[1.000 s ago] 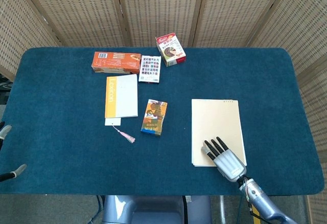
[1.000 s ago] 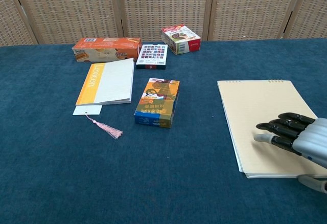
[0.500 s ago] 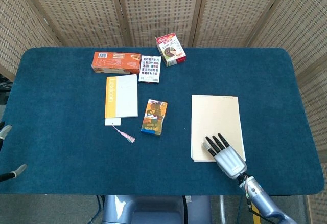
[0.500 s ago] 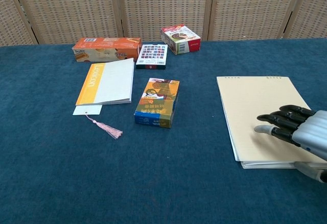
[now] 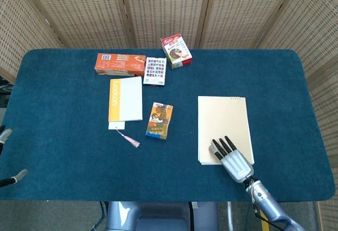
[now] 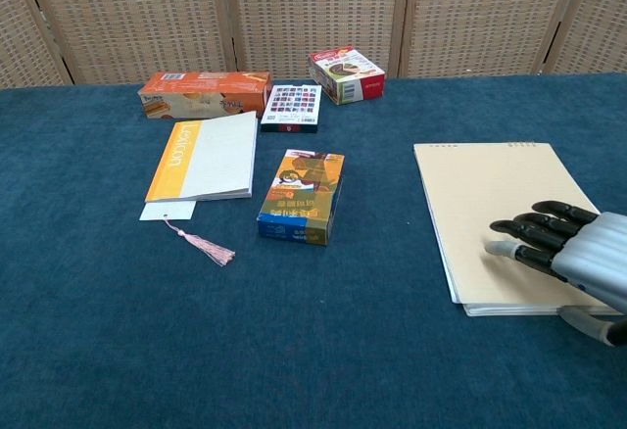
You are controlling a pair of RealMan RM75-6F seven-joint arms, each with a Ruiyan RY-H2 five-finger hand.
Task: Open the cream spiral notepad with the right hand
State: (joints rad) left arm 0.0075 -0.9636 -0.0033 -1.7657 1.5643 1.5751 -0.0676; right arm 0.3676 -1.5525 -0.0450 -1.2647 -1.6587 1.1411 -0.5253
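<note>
You see the table point(image 6: 88, 351) covered in dark blue cloth, matt, with a short rough nap. The cream spiral notepad point(image 6: 485, 204) shows a matt, smooth paper cover. Your right hand point(image 6: 573, 253) has glossy black plastic fingers point(image 6: 534, 225) and a smooth silver-grey shell, metal or plastic, hard to tell. The yellow-spined book point(image 6: 201, 158) looks matt paper; its pink tassel point(image 6: 204, 246) is thread. The small boxes point(image 6: 302, 196) are printed card, slightly glossy. Far behind, the screen point(image 6: 313, 8) is woven wicker in wood frames.
</note>
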